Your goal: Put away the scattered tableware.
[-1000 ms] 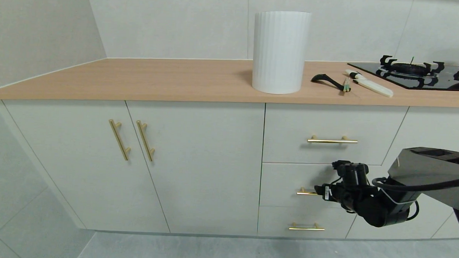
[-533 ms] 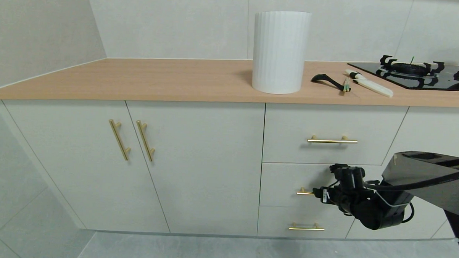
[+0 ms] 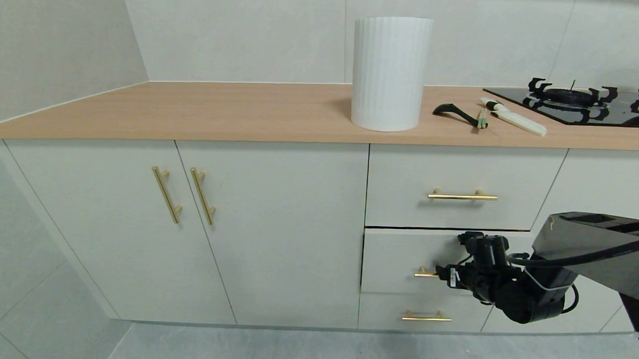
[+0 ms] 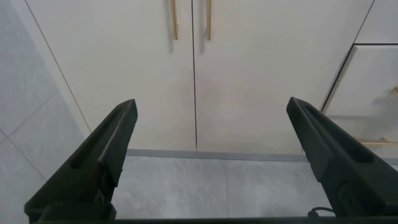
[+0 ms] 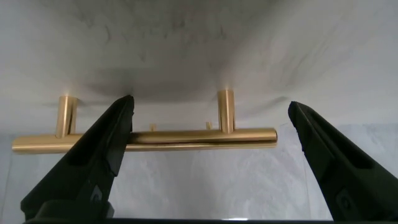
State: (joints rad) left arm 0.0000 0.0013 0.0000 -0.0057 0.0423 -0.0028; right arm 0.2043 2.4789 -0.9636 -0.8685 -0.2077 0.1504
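Black ladle (image 3: 452, 111) | white utensil (image 3: 518, 121) | both flat on wooden counter (image 3: 194, 111)

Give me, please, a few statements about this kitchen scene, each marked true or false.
The tall white ribbed cylinder stands on the wooden countertop. True.
The right arm's jaws are open at the pale middle drawer's gold bar handle. True.
That drawer is fully shut. False: a dark gap shows above it.
The black ladle lies in the drawer. False: it lies on the countertop.
The left arm's jaws grip a spoon. False: they are open, facing cabinet doors.
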